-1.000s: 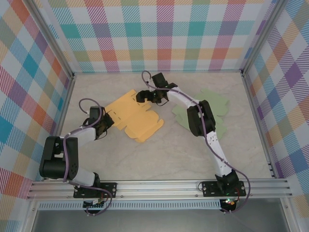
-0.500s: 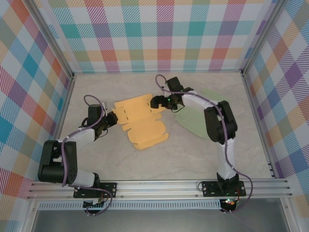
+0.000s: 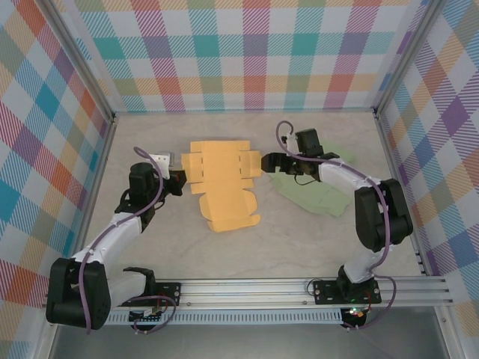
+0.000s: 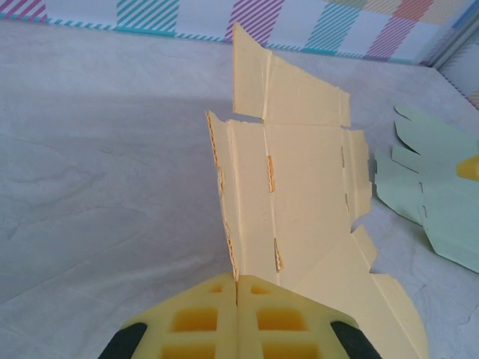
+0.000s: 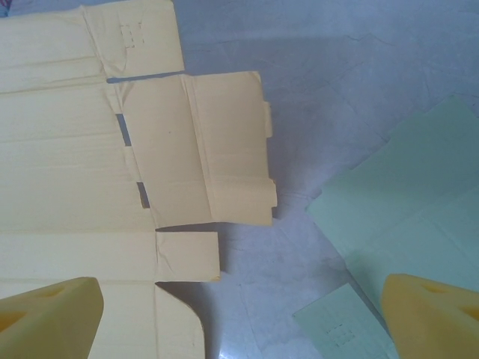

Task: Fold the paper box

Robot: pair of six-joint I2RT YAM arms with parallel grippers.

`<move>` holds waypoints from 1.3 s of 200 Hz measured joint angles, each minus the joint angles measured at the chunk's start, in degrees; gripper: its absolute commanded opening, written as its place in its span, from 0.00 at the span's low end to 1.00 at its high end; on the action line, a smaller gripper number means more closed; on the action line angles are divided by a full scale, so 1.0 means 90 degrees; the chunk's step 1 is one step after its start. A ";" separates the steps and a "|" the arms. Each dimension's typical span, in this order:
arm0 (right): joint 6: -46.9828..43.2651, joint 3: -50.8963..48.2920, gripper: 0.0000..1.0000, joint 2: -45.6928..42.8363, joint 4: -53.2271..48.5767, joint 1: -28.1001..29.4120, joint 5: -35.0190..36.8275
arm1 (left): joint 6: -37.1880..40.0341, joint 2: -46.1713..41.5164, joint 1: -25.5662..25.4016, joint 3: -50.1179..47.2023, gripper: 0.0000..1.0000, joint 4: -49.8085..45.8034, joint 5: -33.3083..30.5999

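The paper box is a flat yellow die-cut cardboard sheet (image 3: 221, 179) lying unfolded mid-table. My left gripper (image 3: 178, 182) is shut on its left edge; in the left wrist view the yellow fingers (image 4: 237, 288) pinch that corrugated edge, and the sheet (image 4: 299, 172) stretches away, slightly raised at the grip. My right gripper (image 3: 268, 163) stands open just off the sheet's right flap. In the right wrist view its fingertips (image 5: 52, 314) sit wide apart, the gripper (image 5: 239, 321) over bare table beside the yellow flaps (image 5: 202, 157), holding nothing.
A second flat sheet, pale green cardboard (image 3: 314, 187), lies to the right of the yellow one under the right arm, also seen as green sheet (image 5: 419, 217) and green sheet (image 4: 441, 194). Checked walls (image 3: 247, 60) enclose the marbled table (image 3: 299, 239).
The yellow sheet has turned and slid to lie squarer to the table. The left gripper stayed shut on its edge. The right gripper moved rightward off the sheet, staying open.
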 measured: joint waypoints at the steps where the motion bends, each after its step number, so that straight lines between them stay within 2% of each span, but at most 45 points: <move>1: -0.0005 -0.0005 0.95 0.0002 0.0015 -0.0002 -0.0015 | 0.0005 -0.0005 0.0000 -0.0002 0.00 0.0005 0.0002; 52: -0.0306 0.0187 0.97 0.0780 0.1209 -0.0085 -0.0933 | 0.0211 -0.0192 -0.0024 -0.0143 0.00 0.0075 0.0219; 115: -0.0299 0.0821 0.96 0.2089 0.1724 -0.0117 -0.1479 | 0.0294 -0.0270 -0.0027 -0.0223 0.00 0.0170 0.0238; 187: 0.0158 0.0869 0.89 0.2419 0.2657 -0.0121 -0.2450 | 0.0311 -0.0267 -0.0032 -0.0223 0.00 0.0175 0.0214; 231: 0.0406 0.0869 0.72 0.2531 0.3050 -0.0121 -0.2834 | 0.0311 -0.0270 -0.0032 -0.0233 0.00 0.0219 0.0112; 250: 0.0444 0.0862 0.58 0.2528 0.3191 -0.0121 -0.2956 | 0.0311 -0.0270 -0.0032 -0.0272 0.00 0.0245 0.0061; 260: 0.0464 0.0833 0.47 0.2514 0.3237 -0.0121 -0.2990 | 0.0311 -0.0270 -0.0032 -0.0277 0.00 0.0255 0.0027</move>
